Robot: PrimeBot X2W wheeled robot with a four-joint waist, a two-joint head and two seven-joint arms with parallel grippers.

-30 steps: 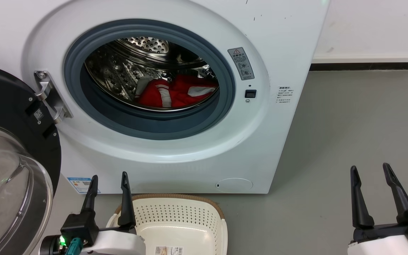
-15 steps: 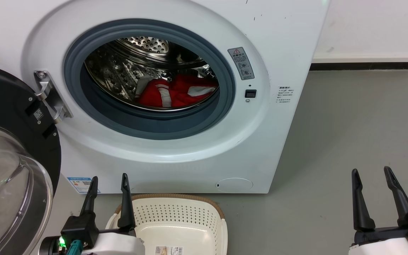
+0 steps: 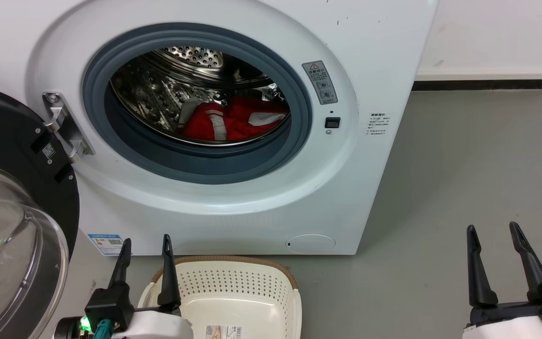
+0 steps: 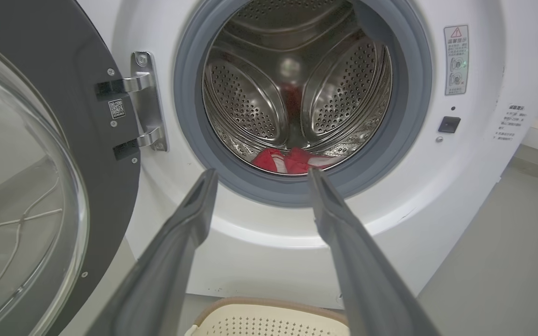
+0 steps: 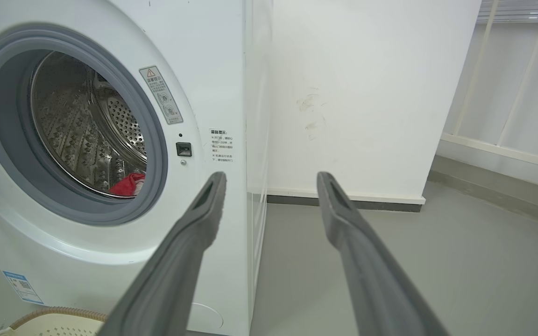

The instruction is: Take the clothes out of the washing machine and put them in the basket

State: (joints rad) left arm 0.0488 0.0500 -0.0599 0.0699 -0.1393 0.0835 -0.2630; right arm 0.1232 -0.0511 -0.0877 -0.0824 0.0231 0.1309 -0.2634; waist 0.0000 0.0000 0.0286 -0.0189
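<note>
The red clothes [image 3: 233,122] with white stripe bands lie at the bottom of the steel drum of the white washing machine [image 3: 346,179], whose round door [image 3: 12,221] hangs open at the left. The same clothes [image 4: 292,161] peek over the grey ring in the left wrist view, and a corner of the clothes [image 5: 129,184] shows in the right wrist view. The cream basket [image 3: 233,282] stands on the floor below the opening. My left gripper [image 3: 146,240] is open beside the basket's left end. Over the bare floor at the lower right, my right gripper [image 3: 492,228] is open and holds nothing.
Grey floor [image 3: 464,165] stretches to the right of the machine up to a white wall [image 3: 492,33] with a dark skirting strip. The open door's glass bowl [image 4: 21,196] bulges out close to my left arm.
The whole head view has shifted slightly, so the camera moved a little. Both grippers stay open in about the same places, and the clothes lie as before.
</note>
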